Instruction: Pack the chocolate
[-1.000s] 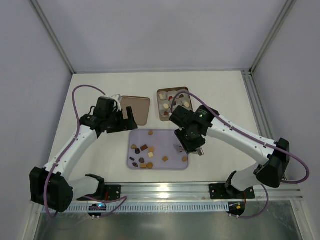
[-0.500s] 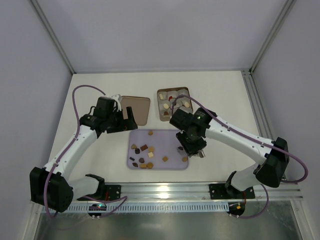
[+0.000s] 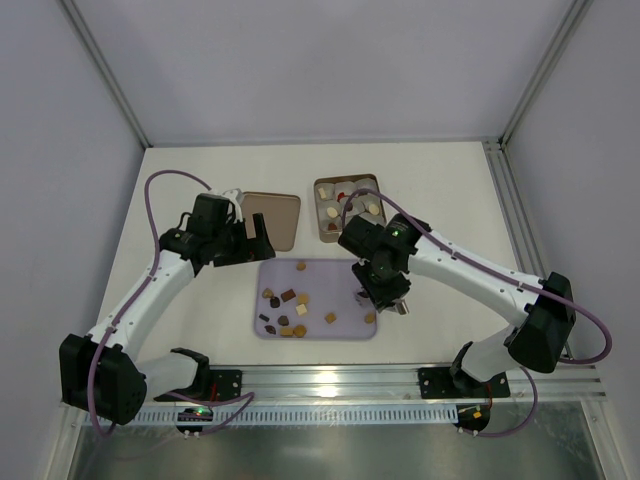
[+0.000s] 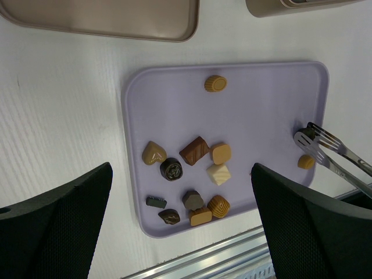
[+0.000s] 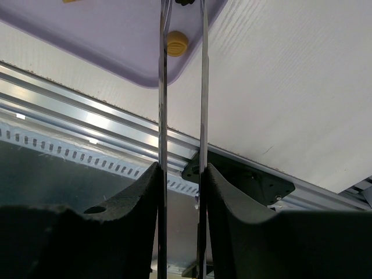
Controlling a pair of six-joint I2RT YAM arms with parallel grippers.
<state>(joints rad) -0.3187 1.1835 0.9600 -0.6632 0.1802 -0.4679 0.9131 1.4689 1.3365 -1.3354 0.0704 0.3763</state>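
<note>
right gripper [image 5: 181,174]: pinching tongs [image 4: 331,152] | left gripper [image 3: 256,240]: spread | risk: tips beside caramel piece [image 4: 306,161] at tray [image 4: 261,99] corner; off-centre squeeze could flick it out

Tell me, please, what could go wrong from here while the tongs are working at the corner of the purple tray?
1. The right gripper squeezes thin metal tongs whose tips meet on what looks like a dark piece; it could slip out when lifted.
2. A round caramel chocolate lies right beside the tips, near the tray's rim; a sideways nudge may push it off.
</note>
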